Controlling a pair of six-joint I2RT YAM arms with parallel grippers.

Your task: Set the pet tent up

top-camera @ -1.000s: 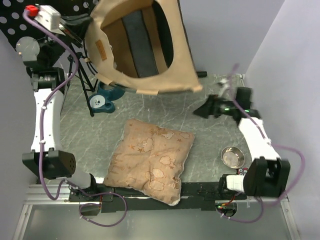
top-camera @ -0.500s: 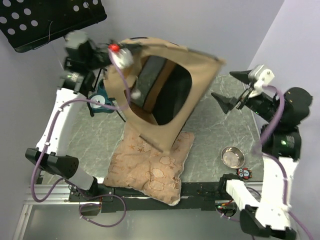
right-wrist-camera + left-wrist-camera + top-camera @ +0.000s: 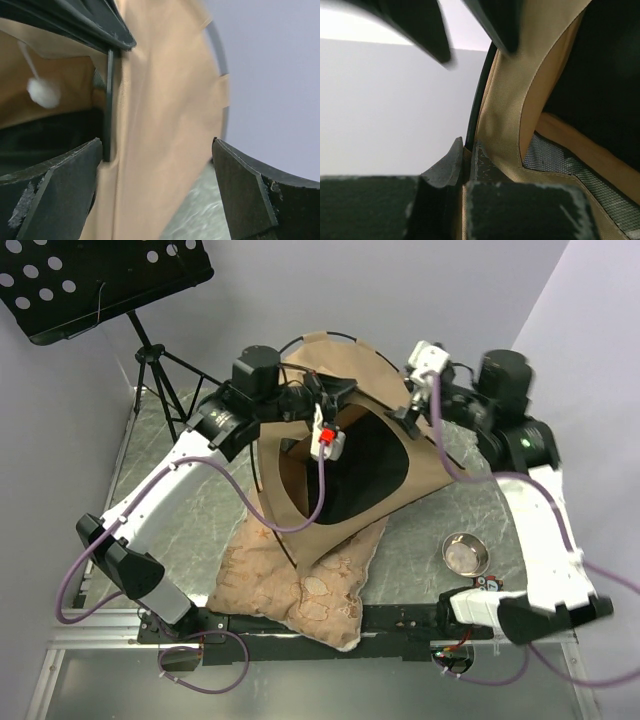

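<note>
Pet tent (image 3: 355, 380) held tilted over cushion (image 3: 300, 590), left tool (image 3: 466, 155) clamped on its rim, right tool (image 3: 157, 145) gaping astride its edge.

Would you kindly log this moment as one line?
left tool: shut on tent edge | right tool: open, straddling tent wall | tent: over cushion

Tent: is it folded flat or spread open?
Spread open. The tent bulges out, tilted over the cushion, and its arched doorway gapes wide, showing the dark inside.
</note>
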